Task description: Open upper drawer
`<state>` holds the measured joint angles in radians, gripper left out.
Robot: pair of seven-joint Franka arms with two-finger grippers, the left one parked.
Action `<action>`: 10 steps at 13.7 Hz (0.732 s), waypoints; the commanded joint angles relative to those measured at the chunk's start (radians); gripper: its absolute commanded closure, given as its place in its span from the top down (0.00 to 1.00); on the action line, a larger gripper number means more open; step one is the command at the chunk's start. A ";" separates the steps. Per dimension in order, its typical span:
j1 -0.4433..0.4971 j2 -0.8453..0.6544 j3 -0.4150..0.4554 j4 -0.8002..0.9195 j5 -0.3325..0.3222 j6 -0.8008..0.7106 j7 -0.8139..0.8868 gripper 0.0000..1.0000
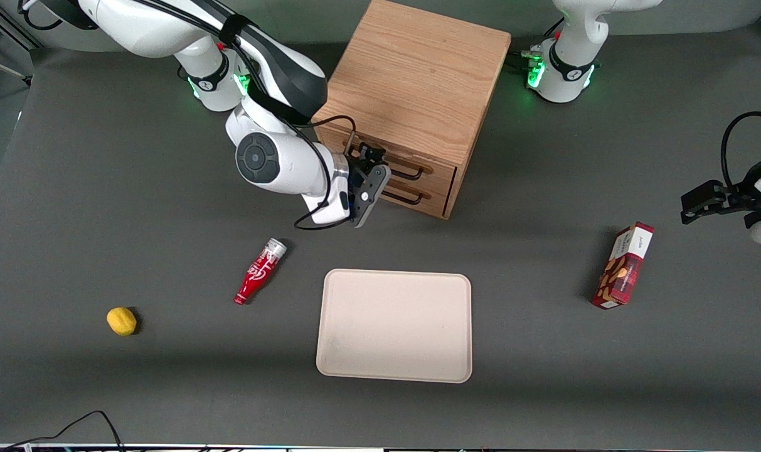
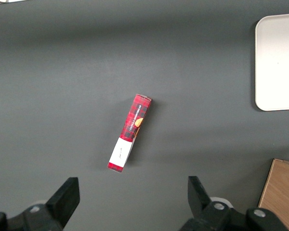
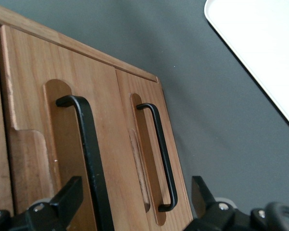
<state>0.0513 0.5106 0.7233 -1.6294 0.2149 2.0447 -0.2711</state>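
The light-oak cabinet [image 1: 411,81] stands at the back of the table with two drawers facing the front camera. The upper drawer [image 1: 440,164] carries a thin black bar handle [image 1: 411,168] and looks level with the lower drawer [image 1: 433,193] beneath it. My gripper [image 1: 372,179] hovers just in front of the drawer fronts, at the handles' end toward the working arm, touching nothing. In the right wrist view the gripper [image 3: 135,192] is open, and the upper drawer's handle [image 3: 86,149] and the lower handle [image 3: 161,154] both lie between its fingertips [image 3: 70,197].
A beige tray [image 1: 394,325] lies nearer the front camera than the cabinet. A red bottle [image 1: 260,271] and a yellow fruit [image 1: 122,321] lie toward the working arm's end. A red snack box [image 1: 625,265] lies toward the parked arm's end.
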 commanded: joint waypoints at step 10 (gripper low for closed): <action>0.004 0.088 0.007 0.003 -0.097 0.101 0.033 1.00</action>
<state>0.0524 0.5652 0.7330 -1.6378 0.1489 2.1203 -0.2645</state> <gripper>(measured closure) 0.000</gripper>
